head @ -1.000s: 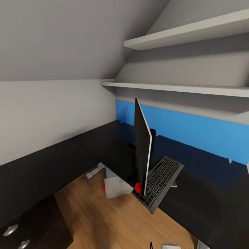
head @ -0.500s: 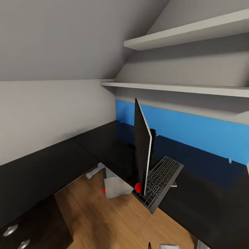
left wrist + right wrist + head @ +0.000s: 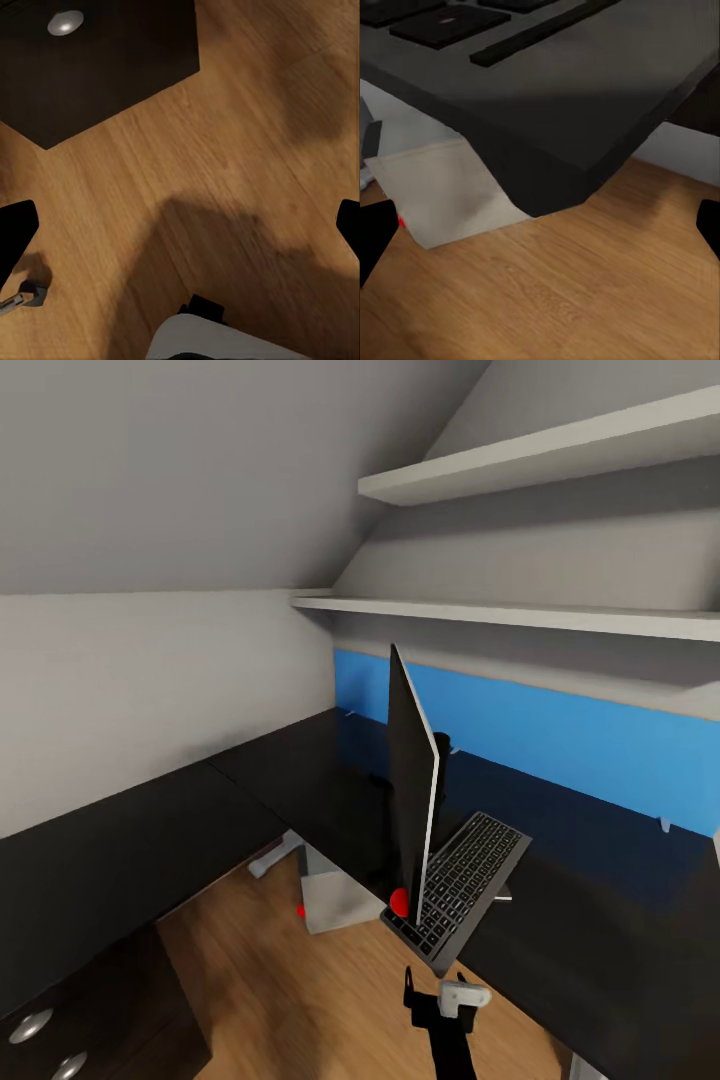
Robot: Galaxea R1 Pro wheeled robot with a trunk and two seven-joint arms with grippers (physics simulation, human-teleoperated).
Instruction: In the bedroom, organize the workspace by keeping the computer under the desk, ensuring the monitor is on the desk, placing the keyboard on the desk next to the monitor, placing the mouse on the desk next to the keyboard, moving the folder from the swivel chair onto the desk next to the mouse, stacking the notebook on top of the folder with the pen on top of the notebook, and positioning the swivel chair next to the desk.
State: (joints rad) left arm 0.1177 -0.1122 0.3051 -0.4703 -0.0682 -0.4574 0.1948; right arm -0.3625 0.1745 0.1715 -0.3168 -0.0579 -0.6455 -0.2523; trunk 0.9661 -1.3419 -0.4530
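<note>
The monitor [image 3: 412, 800] stands edge-on on the black desk [image 3: 290, 780]. The dark keyboard [image 3: 465, 885] leans tilted against it, and its near corner [image 3: 547, 112] juts past the desk edge. The light grey computer [image 3: 335, 895] sits on the floor under the desk, red dot showing [image 3: 399, 220]. My right gripper [image 3: 437, 992] is just below the keyboard's near corner, open and empty [image 3: 540, 232]. My left gripper [image 3: 180, 225] hangs open over the wood floor. Folder, notebook and pen are out of view; only a foot of the swivel chair shows. I cannot make out the mouse.
A black drawer unit [image 3: 90, 1010] with round silver knobs [image 3: 66, 21] stands under the desk's left wing. Two white wall shelves [image 3: 560, 615] and a blue wall panel [image 3: 560, 740] run behind the desk. The wood floor [image 3: 330, 1000] lies between the desk wings.
My right arm has risen into the head view, bringing its gripper up towards the keyboard's overhanging corner. Monitor, keyboard and computer have not moved.
</note>
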